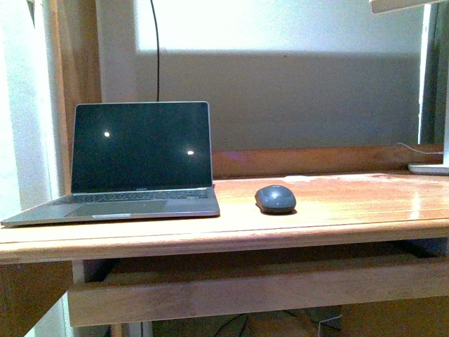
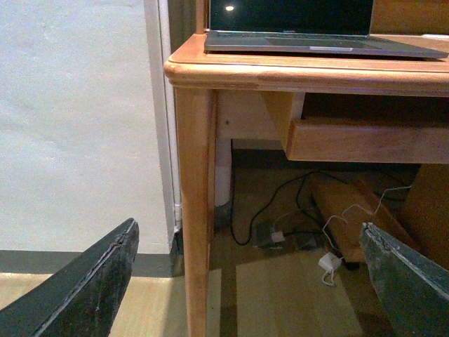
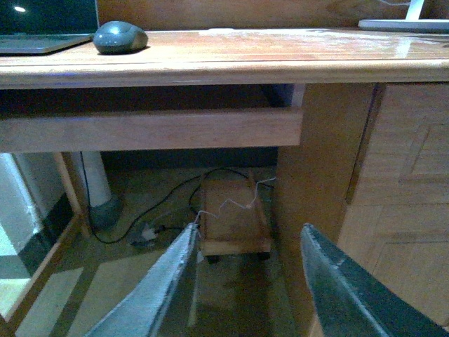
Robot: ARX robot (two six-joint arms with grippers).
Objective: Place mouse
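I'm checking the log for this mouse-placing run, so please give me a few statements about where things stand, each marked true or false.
1. The small dark grey rounded plastic mouse rests on the wooden desk. True.
2. The mouse sits on the open grey laptop's keyboard. False: it lies on the desk, apart from the laptop, on the side toward the robot's right.
3. The laptop's screen is dark. True.
4. The right tool is clamped on the mouse. False: its fingers are apart and hold nothing, below the desk top.
5. The left tool is open and holds nothing. True.
6. The laptop's lid is shut. False: it stands open.
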